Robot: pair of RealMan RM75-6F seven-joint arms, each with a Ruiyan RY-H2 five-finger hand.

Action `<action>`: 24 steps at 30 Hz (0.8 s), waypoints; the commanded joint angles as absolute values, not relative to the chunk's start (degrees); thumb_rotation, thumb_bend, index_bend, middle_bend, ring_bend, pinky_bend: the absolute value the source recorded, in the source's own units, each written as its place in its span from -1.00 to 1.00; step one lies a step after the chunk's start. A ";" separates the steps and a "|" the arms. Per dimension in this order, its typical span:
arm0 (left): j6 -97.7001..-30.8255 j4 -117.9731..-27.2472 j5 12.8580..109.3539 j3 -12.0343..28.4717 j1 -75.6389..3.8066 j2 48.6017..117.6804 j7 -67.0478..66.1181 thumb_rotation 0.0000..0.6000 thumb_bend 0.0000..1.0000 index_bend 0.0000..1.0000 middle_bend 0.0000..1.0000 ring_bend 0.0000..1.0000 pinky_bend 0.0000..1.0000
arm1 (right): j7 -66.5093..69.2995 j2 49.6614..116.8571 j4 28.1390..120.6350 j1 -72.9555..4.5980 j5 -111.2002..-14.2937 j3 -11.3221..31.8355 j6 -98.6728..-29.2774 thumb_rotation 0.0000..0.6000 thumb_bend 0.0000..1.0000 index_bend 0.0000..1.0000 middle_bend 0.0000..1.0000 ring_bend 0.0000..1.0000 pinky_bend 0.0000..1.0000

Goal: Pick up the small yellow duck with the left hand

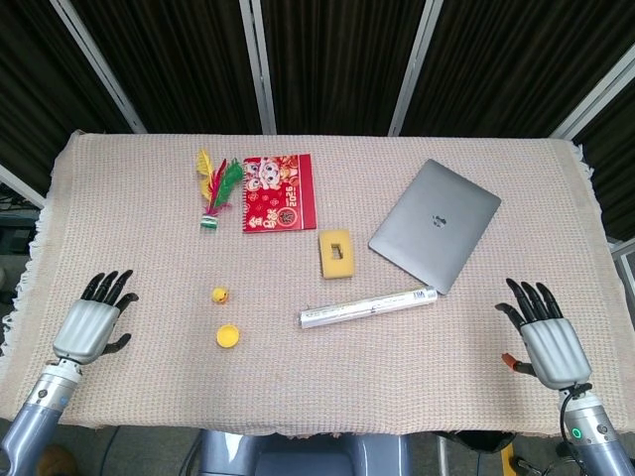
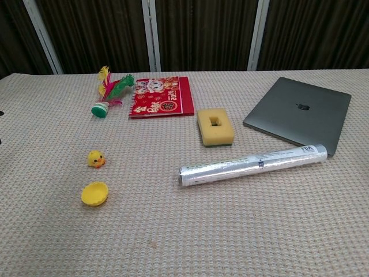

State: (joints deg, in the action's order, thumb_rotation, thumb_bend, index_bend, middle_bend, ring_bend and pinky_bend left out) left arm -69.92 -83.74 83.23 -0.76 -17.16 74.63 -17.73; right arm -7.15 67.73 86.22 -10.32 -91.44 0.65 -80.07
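The small yellow duck [image 1: 219, 295] [image 2: 95, 158] sits on the woven cloth, left of centre. My left hand [image 1: 91, 323] lies flat near the table's front left edge, fingers spread and empty, well to the left of the duck. In the chest view only a dark sliver of it shows at the left border. My right hand [image 1: 545, 338] rests open near the front right edge, holding nothing.
A yellow cap [image 1: 227, 336] lies just in front of the duck. A foil roll [image 1: 369, 306], yellow sponge [image 1: 335, 254], grey laptop [image 1: 435, 222], red booklet [image 1: 278, 191] and feather shuttlecock [image 1: 215, 188] lie further back and to the right.
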 commanded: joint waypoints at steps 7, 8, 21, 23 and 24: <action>-66.42 -84.92 82.18 0.42 -19.74 73.97 -18.67 1.00 -0.55 -0.45 -1.00 -1.00 -0.88 | -6.50 67.40 86.60 -10.01 -91.23 0.34 -79.99 1.00 -1.00 -0.48 -1.00 -1.00 -1.00; -66.33 -84.88 82.33 0.35 -19.86 74.07 -18.86 1.00 -0.55 -0.45 -1.00 -1.00 -0.88 | -6.55 67.42 86.61 -10.07 -91.13 0.37 -79.84 1.00 -1.00 -0.48 -1.00 -1.00 -1.00; -67.98 -84.38 82.02 -0.17 -18.61 74.21 -17.46 1.00 -0.56 -0.42 -1.00 -1.00 -0.88 | -6.73 67.15 87.48 -9.92 -90.33 0.49 -79.56 1.00 -1.00 -0.47 -1.00 -1.00 -1.00; -67.91 -84.30 81.94 -0.15 -18.65 74.29 -17.49 1.00 -0.55 -0.36 -1.00 -1.00 -0.88 | -6.63 67.14 87.51 -9.94 -90.22 0.53 -79.48 1.00 -1.00 -0.47 -1.00 -1.00 -1.00; -67.84 -84.24 81.88 -0.07 -18.73 74.36 -17.44 1.00 -0.54 -0.33 -1.00 -1.00 -0.87 | -6.56 67.12 87.52 -9.95 -90.15 0.54 -79.41 1.00 -1.00 -0.47 -1.00 -1.00 -1.00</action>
